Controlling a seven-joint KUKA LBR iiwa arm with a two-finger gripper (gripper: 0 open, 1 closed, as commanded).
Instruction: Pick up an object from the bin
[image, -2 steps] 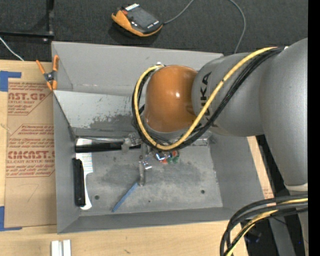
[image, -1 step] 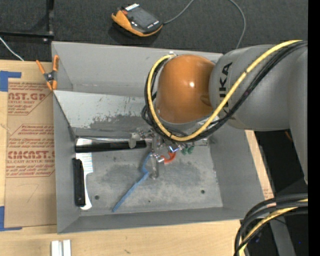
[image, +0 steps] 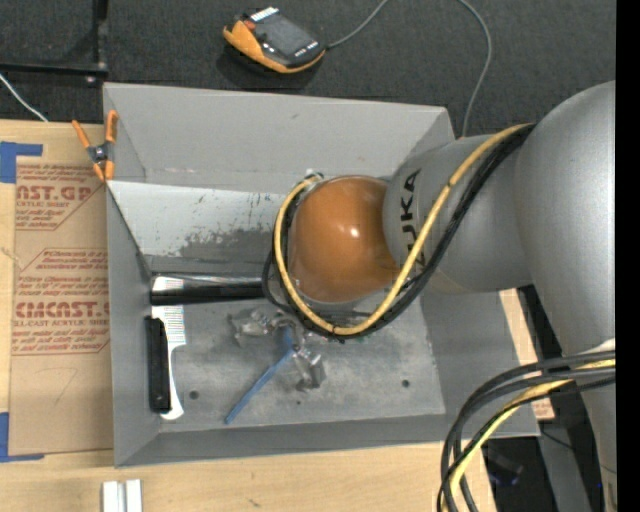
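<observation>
My gripper (image: 280, 348) is down on the bin floor near the middle, under the orange cover. Its metal fingers (image: 309, 369) stand apart, one to the upper left and one to the lower right. A thin blue stick (image: 256, 388) lies slanted on the floor. Its upper end reaches in between the two fingers, and its lower end points toward the bin's front left. The fingers are round that upper end and not closed on it.
A long black rod (image: 207, 291) lies along the foot of the back wall, left of the gripper. By the left wall a black bar (image: 158, 365) rests on a white ribbed piece (image: 173, 328). The arm covers the bin's right part.
</observation>
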